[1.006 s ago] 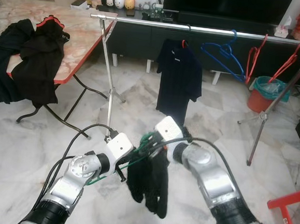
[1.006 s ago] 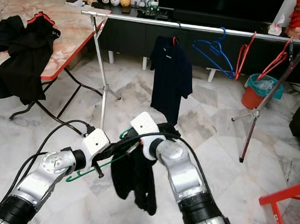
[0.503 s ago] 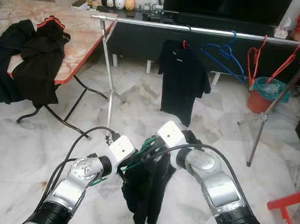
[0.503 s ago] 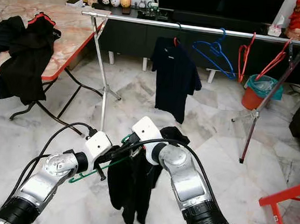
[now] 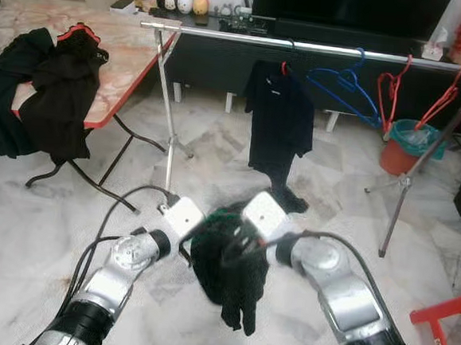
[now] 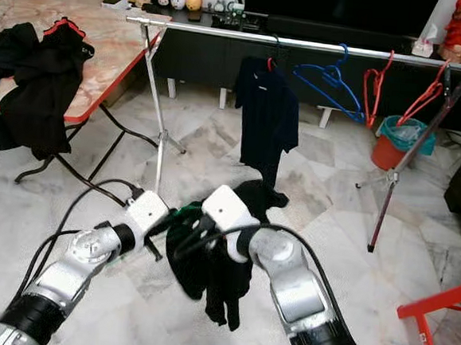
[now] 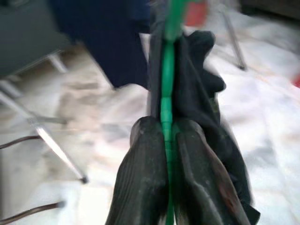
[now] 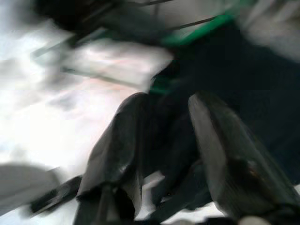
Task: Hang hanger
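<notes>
Left hand (image 7: 165, 140) pinches green hanger (image 7: 167, 101).

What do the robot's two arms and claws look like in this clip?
Both arms are silver metal with rounded joints and ribbed black sleeves nearer the body. Each wrist carries a white boxy housing. Black cables loop off the left arm and over the right arm. Each claw, left claw and right claw, has two long glossy black fingers.
</notes>
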`<state>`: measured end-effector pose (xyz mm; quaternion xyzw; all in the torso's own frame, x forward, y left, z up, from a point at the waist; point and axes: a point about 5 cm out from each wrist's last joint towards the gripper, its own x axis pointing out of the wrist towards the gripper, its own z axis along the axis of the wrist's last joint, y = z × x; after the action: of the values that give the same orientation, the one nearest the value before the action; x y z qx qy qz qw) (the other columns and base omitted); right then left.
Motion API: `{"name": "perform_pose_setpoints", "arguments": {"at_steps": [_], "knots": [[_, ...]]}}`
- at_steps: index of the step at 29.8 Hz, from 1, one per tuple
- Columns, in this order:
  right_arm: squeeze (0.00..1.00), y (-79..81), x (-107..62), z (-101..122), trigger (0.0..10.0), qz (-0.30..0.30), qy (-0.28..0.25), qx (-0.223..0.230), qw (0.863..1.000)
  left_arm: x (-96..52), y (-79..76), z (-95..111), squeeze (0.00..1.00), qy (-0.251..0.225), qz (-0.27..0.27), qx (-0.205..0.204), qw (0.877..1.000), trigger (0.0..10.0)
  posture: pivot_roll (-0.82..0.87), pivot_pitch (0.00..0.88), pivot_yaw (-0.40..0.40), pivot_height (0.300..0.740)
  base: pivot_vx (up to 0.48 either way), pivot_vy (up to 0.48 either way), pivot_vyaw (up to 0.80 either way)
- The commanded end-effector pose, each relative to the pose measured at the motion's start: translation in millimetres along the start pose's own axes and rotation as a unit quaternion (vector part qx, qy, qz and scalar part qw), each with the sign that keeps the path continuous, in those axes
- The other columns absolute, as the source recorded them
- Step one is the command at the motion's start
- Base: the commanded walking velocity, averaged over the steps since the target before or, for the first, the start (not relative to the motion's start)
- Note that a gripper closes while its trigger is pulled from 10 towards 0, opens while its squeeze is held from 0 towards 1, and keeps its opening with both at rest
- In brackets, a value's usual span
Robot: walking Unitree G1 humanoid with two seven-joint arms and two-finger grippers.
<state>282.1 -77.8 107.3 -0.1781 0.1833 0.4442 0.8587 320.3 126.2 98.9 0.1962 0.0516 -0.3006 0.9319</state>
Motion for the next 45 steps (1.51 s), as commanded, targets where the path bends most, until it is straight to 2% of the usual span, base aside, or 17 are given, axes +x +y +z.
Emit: {"name": "perform_pose_setpoints", "arguments": {"at_steps": [1,9,13,14,17,19,20,22,24,26,30,32,33,36,45], "knots": [[1.00,4.1,-2.8,6.1,10.0,0.016,-0.011,-0.012,1.000,3.5,10.5,15.8,0.00,-0.033,0.030,0.006,0.999,10.0,0.01,0.000,-0.055,0.740,0.000,0.000,0.00],[1.00,5.5,-12.8,-1.3,10.0,0.033,-0.001,-0.028,0.999,5.5,18.7,18.4,0.00,-0.048,0.070,-0.006,0.996,10.0,0.00,0.000,-0.059,0.740,0.000,0.000,0.00],[1.00,5.1,-14.0,-4.2,10.0,0.031,0.009,-0.051,0.998,5.7,17.0,20.6,0.00,-0.058,0.056,-0.018,0.997,10.0,0.01,0.000,-0.060,0.740,0.000,0.000,0.00],[0.00,1.6,-15.3,-3.8,10.0,0.021,0.008,-0.063,0.998,4.2,13.2,19.6,0.00,-0.059,0.032,-0.017,0.998,10.0,0.01,0.000,-0.060,0.740,0.000,0.000,0.00],[0.00,-11.6,-22.7,-1.9,10.0,-0.002,-0.002,-0.061,0.998,-0.5,5.6,14.7,0.00,-0.055,-0.019,-0.014,0.998,10.0,0.00,0.000,-0.055,0.740,0.000,0.000,0.00],[0.00,-16.1,-28.3,-3.4,10.0,-0.001,0.001,-0.069,0.998,-2.0,4.5,13.4,0.00,-0.054,-0.027,-0.011,0.998,10.0,0.00,0.000,-0.055,0.740,0.000,0.000,0.00],[0.00,-19.6,-37.9,-6.0,10.0,0.014,0.002,-0.085,0.996,-3.3,3.9,10.7,0.00,-0.047,-0.034,-0.008,0.998,10.0,0.00,0.000,-0.053,0.740,0.000,0.000,0.00],[0.00,-22.4,-46.7,-8.4,10.0,0.028,0.001,-0.096,0.995,-4.2,2.7,8.6,0.00,-0.042,-0.043,-0.007,0.998,10.0,0.00,0.000,-0.053,0.740,0.000,0.000,0.00],[0.00,-33.7,-57.9,-14.3,10.0,0.019,0.015,-0.102,0.994,-4.3,0.1,7.0,0.00,-0.041,-0.054,-0.010,0.998,10.0,0.00,0.000,-0.054,0.740,0.000,0.000,0.00],[0.00,-36.8,-60.4,-16.1,10.0,0.016,0.021,-0.105,0.994,-4.3,-0.7,6.6,0.00,-0.040,-0.057,-0.010,0.998,10.0,0.00,0.000,-0.054,0.740,0.000,0.000,0.00],[0.00,-54.8,-78.9,-18.8,10.0,0.007,0.011,-0.128,0.992,-6.2,-11.3,5.4,0.00,-0.040,-0.105,-0.018,0.994,10.0,0.00,0.000,-0.055,0.740,0.000,0.000,0.00],[0.00,-58.4,-82.3,-19.6,10.0,0.006,0.007,-0.131,0.991,-6.7,-13.0,4.7,0.00,-0.038,-0.115,-0.016,0.993,10.0,0.00,0.000,-0.055,0.740,0.000,0.000,0.00],[0.00,-64.7,-88.6,-21.1,10.0,0.010,-0.003,-0.140,0.990,-8.4,-18.8,3.4,0.00,-0.034,-0.147,-0.017,0.988,10.0,0.00,0.000,-0.056,0.740,0.000,0.000,0.00],[0.00,-66.8,-94.9,-24.1,10.0,0.039,-0.018,-0.142,0.989,-11.6,-27.1,3.9,0.00,-0.029,-0.200,-0.015,0.979,10.0,0.00,0.000,-0.058,0.740,0.000,0.000,0.00],[0.00,-60.2,-92.7,-28.3,10.0,0.119,-0.041,-0.159,0.979,-14.3,-28.9,5.9,0.00,-0.013,-0.255,0.015,0.967,10.0,0.00,0.000,-0.050,0.740,0.000,0.000,0.00]]}}
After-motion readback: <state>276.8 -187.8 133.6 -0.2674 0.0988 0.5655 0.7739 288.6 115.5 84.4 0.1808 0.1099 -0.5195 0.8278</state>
